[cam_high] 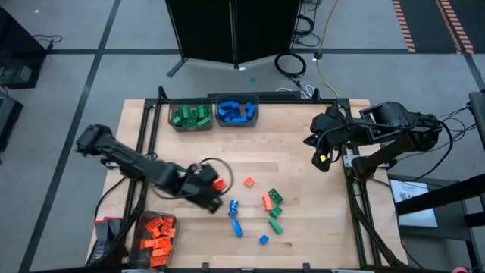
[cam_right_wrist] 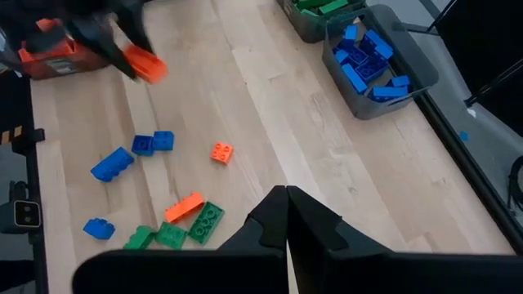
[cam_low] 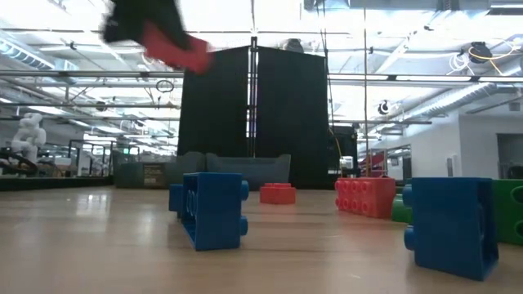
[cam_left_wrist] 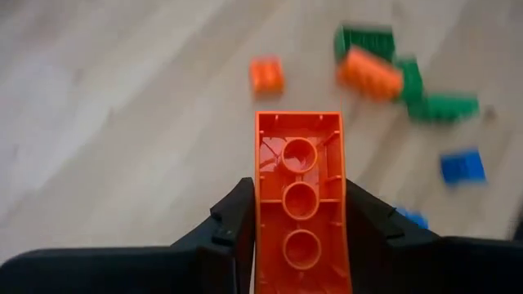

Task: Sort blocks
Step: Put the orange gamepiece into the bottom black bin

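On the wooden table (cam_high: 303, 174), loose blocks (cam_high: 269, 208) lie scattered.

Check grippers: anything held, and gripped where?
Left gripper holds an orange block by its two long sides, hollow underside facing the wrist camera. Right gripper is shut and holds nothing.

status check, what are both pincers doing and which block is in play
Left pincer shut on orange block, lifted above table. Right pincer shut, empty, parked at the right edge. Loose blocks remain mid-table; nothing in the way.

Three bins (cam_high: 190, 125); nine loose blocks (cam_high: 268, 202) on the table.
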